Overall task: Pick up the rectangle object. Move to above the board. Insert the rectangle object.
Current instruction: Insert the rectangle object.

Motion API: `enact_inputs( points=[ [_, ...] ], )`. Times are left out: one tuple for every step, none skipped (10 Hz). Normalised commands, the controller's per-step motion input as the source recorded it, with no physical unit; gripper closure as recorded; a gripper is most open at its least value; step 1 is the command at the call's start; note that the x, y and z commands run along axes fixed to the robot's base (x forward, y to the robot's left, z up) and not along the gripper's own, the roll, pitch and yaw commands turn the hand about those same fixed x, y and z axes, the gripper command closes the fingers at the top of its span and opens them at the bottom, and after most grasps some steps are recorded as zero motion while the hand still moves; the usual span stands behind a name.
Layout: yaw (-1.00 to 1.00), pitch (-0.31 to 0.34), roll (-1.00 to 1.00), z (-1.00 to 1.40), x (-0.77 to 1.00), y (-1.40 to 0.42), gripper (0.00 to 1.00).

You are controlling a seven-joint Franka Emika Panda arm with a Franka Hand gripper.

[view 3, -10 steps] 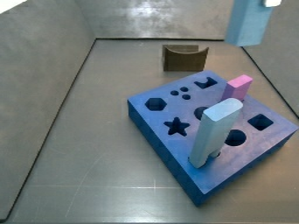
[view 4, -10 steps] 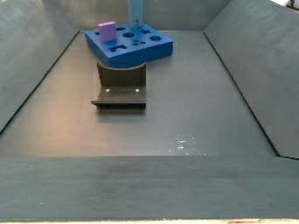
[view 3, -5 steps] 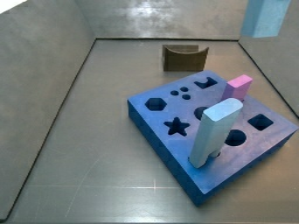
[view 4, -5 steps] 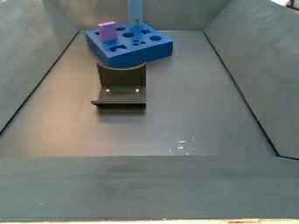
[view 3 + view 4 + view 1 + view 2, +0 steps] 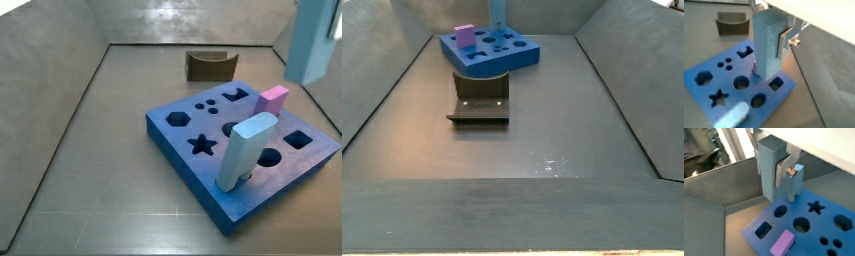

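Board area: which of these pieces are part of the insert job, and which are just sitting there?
Job: rectangle object, held in the gripper above the board.

Bystanders: pale post and pink block on the board; fixture on the floor.

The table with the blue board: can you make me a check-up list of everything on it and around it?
Surface: dark grey floor, bare apart from the items below.
Job's things: pale sky-blue rectangle bar held in the air above the royal-blue board with shaped cutouts.
Clutter: thick pale post and short pink block standing in the board; dark fixture on the floor.
Grippers: gripper above the board, silver fingers clamped on the bar.
Cables: nothing seen.
Surroundings: grey walls.
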Motion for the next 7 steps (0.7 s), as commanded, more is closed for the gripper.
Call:
enact_inputs(
  points=[
    [0.29, -0.449, 0.10, -0.05, -0.31, -0.26, 1.00],
    [0.00, -0.014, 0.00, 0.00, 0.00, -0.01, 1.00],
    [0.00, -0.069, 0.24, -0.02, 0.11, -0.17, 1.00],
    [-0.07, -0.114, 0.16, 0.00, 0.68, -0.11, 1.00],
    [-0.02, -0.086, 0.00, 0.17, 1.00, 0.00, 1.00],
    [0.00, -0.106, 0.00, 0.23, 1.00, 0.00, 1.00],
    [-0.02, -0.071, -0.11, 0.25, 1.00, 0.00, 1.00]
  ],
)
